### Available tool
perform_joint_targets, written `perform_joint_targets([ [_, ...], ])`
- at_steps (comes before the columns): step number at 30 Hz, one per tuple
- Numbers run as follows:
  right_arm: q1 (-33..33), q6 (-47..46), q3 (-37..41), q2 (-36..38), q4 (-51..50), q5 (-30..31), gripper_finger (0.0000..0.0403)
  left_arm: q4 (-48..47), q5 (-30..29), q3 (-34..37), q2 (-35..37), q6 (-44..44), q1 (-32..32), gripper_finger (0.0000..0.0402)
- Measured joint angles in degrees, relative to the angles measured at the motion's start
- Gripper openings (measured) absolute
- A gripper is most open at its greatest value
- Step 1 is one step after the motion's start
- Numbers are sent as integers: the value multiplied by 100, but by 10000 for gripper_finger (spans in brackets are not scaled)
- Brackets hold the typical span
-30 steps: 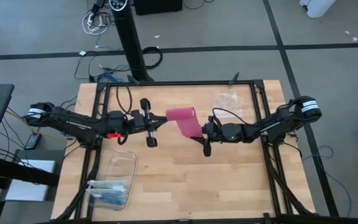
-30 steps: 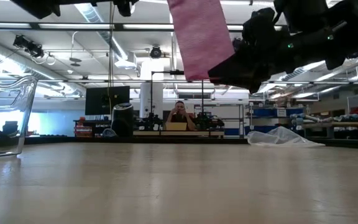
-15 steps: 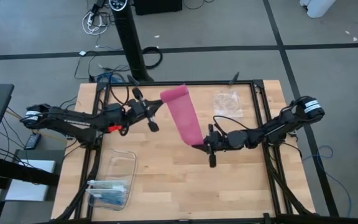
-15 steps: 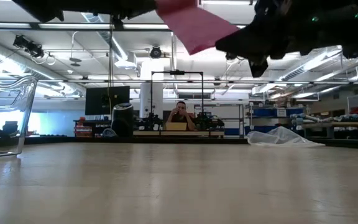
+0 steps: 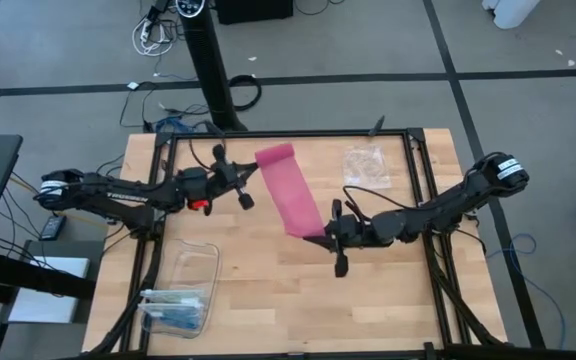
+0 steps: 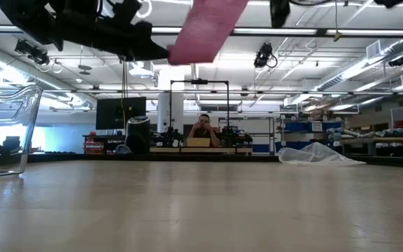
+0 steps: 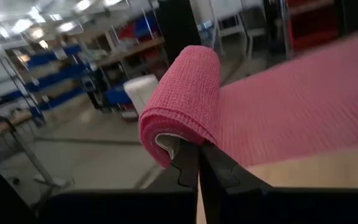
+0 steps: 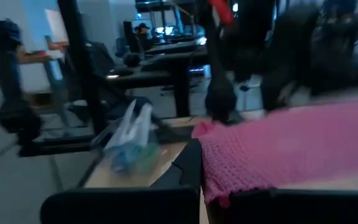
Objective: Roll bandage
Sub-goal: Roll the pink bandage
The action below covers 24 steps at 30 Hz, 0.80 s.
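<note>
The left gripper (image 5: 251,183) was clenched on the rolled end of the bandage (image 5: 290,192), which sat at its 3 o'clock in the high view. From there the pink strip ran toward 5 o'clock, held above the table (image 5: 268,290), to the right gripper (image 5: 330,232), clamped on the strip's other end (image 8: 278,149).

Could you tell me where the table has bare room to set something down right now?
The widest bare patch is the near half of the table, bordered by the clear plastic box on the left. The far right holds the plastic bag. The middle is crowded: the bandage is stretched in the air between the left tool and the right tool.
</note>
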State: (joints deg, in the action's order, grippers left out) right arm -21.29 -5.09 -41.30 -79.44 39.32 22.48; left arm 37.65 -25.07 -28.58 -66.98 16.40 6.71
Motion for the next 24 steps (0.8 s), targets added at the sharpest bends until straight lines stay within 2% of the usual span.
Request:
perform_joint_targets([
  [5,311,538,-1033,0,-1042,170,0,-211,4,0,-403,-15,-360,2],
  [12,893,1013,-2215,-2,-2435,201,0,101,-111,0,-953,115,-792,2],
  [18,1405,1178,-2618,-2,-3019,184,0,180,-110,-61,-1036,245,-1220,2],
  [24,1801,1054,-2629,-9,-3248,2,0,156,-161,-336,-1036,571,-1684,2],
])
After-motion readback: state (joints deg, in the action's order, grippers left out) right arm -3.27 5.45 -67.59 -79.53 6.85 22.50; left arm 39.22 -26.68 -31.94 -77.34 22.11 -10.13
